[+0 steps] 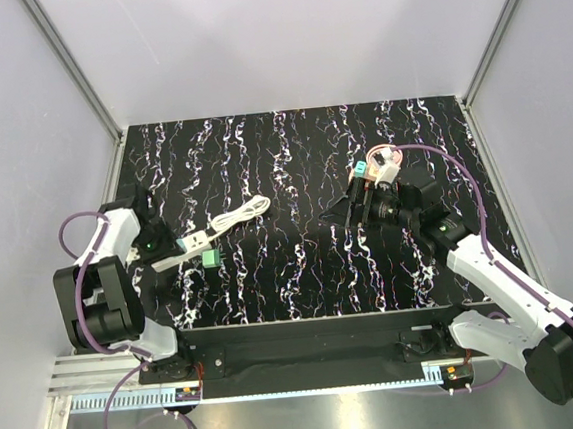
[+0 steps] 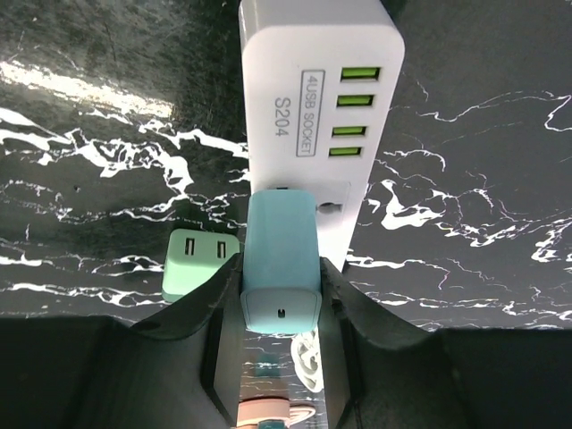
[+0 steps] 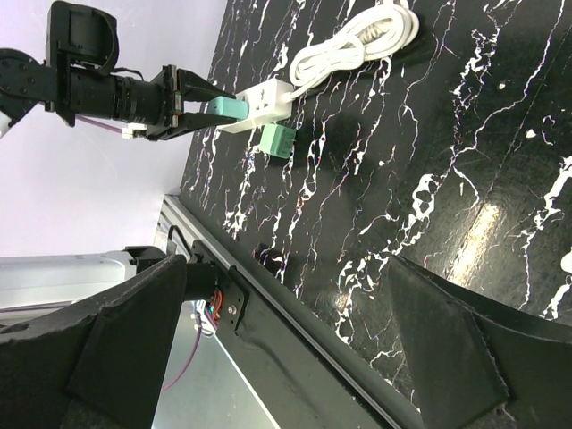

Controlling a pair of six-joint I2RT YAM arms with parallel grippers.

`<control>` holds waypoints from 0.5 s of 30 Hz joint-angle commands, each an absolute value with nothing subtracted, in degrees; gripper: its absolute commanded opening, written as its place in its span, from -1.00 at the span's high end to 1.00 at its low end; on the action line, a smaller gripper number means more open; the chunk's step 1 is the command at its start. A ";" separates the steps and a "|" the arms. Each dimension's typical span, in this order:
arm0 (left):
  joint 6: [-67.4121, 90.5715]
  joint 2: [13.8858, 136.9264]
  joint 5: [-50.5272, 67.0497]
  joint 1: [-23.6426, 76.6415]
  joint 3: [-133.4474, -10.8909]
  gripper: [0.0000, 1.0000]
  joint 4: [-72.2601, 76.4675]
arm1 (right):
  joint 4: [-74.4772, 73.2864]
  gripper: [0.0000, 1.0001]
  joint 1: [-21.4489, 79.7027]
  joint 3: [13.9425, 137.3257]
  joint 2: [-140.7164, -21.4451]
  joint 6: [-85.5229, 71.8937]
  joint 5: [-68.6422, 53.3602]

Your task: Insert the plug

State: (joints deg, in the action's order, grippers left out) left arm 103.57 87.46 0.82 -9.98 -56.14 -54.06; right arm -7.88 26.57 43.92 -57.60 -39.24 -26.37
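1. Your left gripper [image 2: 281,290] is pinched on the teal plug [image 2: 281,241]. The fingers sit on its two side faces, which leaves the mating end free toward the socket.
2. The plug sits at the near end of the white USB power strip [image 2: 322,80], over its outlet and touching it. Can't tell if the prongs are fully in.
3. The strip lies flat on the black marbled table [image 1: 322,272] with its white cable [image 1: 242,216] coiled beyond. Nothing braces it, so a hard push may slide it.
4. A light green cube [image 2: 198,264] lies just beside the strip, right of the plug. It's not the target, so keep off it.
5. Your right gripper [image 3: 286,331] is spread wide, empty and well apart. It looks parked clear of the work.
6. Likely step: seating the plug, late in the task.
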 commanded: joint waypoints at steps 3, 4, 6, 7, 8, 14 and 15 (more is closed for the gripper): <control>103.98 94.22 -2.28 -9.49 -44.74 1.00 -49.84 | -7.47 -0.99 26.63 45.79 -57.22 -38.14 -25.49; 103.45 94.83 -3.16 -9.32 -45.17 1.00 -50.27 | -7.47 -1.00 26.63 45.88 -57.22 -38.14 -25.49; 103.45 94.83 -4.04 -9.05 -45.18 1.00 -50.27 | -7.38 -0.99 26.63 45.79 -57.13 -37.88 -25.49; 103.53 94.66 -4.30 -9.05 -44.83 1.00 -50.27 | -7.47 -0.99 26.63 45.79 -57.04 -37.88 -25.40; 103.54 94.48 -4.57 -9.05 -44.82 1.00 -50.10 | -7.38 -0.99 26.63 45.79 -57.04 -37.88 -25.40; 99.32 98.08 -5.54 -8.00 -50.00 1.00 -52.02 | -7.38 -0.99 26.63 45.62 -56.95 -38.06 -25.40; 99.40 98.61 -5.89 -7.13 -50.97 1.00 -52.99 | -7.47 -0.99 26.63 45.62 -56.78 -38.14 -25.40</control>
State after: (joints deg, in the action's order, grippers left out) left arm 101.93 89.10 -1.43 -9.32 -54.52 -50.87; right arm -8.45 26.57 43.92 -57.60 -39.16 -26.37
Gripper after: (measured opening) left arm 0.357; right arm 0.994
